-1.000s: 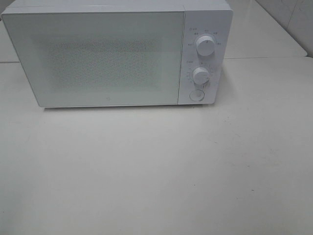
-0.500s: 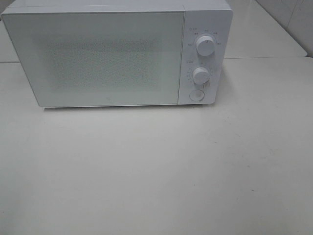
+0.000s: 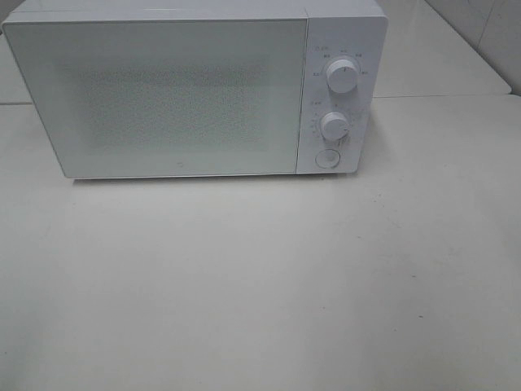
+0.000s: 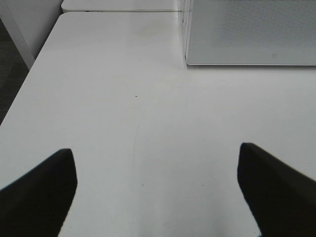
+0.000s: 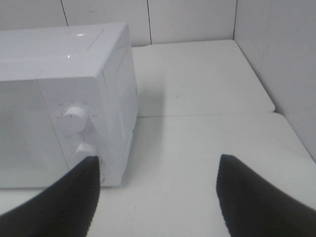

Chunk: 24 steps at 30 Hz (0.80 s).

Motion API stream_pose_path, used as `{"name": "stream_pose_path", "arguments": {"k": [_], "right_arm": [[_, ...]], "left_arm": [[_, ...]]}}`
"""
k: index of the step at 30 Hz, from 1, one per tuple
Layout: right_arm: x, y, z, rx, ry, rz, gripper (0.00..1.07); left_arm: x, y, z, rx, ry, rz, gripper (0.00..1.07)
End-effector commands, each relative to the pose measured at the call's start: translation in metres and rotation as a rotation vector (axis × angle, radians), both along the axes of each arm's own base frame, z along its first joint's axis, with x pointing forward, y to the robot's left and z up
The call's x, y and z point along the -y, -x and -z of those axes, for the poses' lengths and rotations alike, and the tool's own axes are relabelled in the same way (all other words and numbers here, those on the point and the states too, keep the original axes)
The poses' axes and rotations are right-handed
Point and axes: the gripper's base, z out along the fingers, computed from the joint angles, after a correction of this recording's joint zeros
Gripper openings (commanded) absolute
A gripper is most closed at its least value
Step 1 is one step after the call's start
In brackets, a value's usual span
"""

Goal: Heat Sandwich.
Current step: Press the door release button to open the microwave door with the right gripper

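The sandwich is out of view in every frame. A white microwave (image 3: 195, 90) stands at the back of the table with its door (image 3: 159, 98) shut. Neither arm appears in the exterior high view. My left gripper (image 4: 157, 190) is open over bare table, its dark fingers (image 4: 37, 195) wide apart, with the microwave's lower left corner (image 4: 247, 34) ahead of it. My right gripper (image 5: 158, 197) is also open and empty. It hovers near the microwave's right side (image 5: 121, 103), facing the knobs (image 5: 74, 116).
The microwave's panel carries two round knobs (image 3: 343, 75) and a round button (image 3: 327, 159). A white table (image 3: 260, 285) spreads in front of it. A second table surface (image 5: 197, 74) and tiled wall lie behind and to the right. The table's left edge (image 4: 24, 79) drops to dark floor.
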Motion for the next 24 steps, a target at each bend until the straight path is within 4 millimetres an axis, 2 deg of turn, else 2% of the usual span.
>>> {"name": "stream_pose_path", "arguments": {"k": [1, 4, 5, 7, 9, 10, 11, 13, 14, 15, 16, 19, 24], "right_arm": [[0.001, -0.023, -0.001, 0.125, 0.029, 0.018, 0.64], [0.001, -0.033, 0.001, 0.177, 0.03, 0.023, 0.63], [0.001, -0.042, 0.003, 0.227, 0.032, 0.027, 0.59], [0.001, -0.045, 0.005, 0.249, 0.037, 0.027, 0.57], [0.001, -0.052, 0.011, 0.264, 0.065, 0.019, 0.5], [-0.001, -0.059, 0.016, 0.261, 0.081, 0.009, 0.43], [-0.001, -0.059, 0.016, 0.261, 0.081, 0.009, 0.43], [-0.004, -0.067, 0.021, 0.244, 0.091, -0.017, 0.32], [-0.01, -0.074, 0.026, 0.229, 0.086, -0.05, 0.22], [-0.014, -0.077, 0.029, 0.219, 0.084, -0.072, 0.17], [-0.014, -0.077, 0.029, 0.219, 0.084, -0.072, 0.17], [-0.03, -0.092, 0.042, 0.19, 0.075, -0.148, 0.0], [-0.047, -0.11, 0.058, 0.178, 0.02, -0.197, 0.0]], "left_arm": [[0.001, 0.002, 0.0, 0.024, 0.003, 0.002, 0.82], [0.001, 0.002, 0.0, 0.024, 0.003, 0.002, 0.82], [0.001, 0.002, 0.0, 0.024, 0.003, 0.002, 0.82], [0.001, 0.002, 0.0, 0.024, 0.003, 0.002, 0.82], [0.001, 0.002, 0.0, 0.024, 0.003, 0.002, 0.82], [0.001, 0.002, 0.0, 0.024, 0.003, 0.002, 0.82], [0.001, 0.002, 0.0, 0.024, 0.003, 0.002, 0.82], [0.001, 0.002, 0.0, 0.024, 0.003, 0.002, 0.82], [0.001, 0.002, 0.0, 0.024, 0.003, 0.002, 0.82], [0.001, 0.002, 0.0, 0.024, 0.003, 0.002, 0.82], [0.001, 0.002, 0.0, 0.024, 0.003, 0.002, 0.82], [0.001, 0.002, 0.0, 0.024, 0.003, 0.002, 0.82], [0.001, 0.002, 0.0, 0.024, 0.003, 0.002, 0.82]]}}
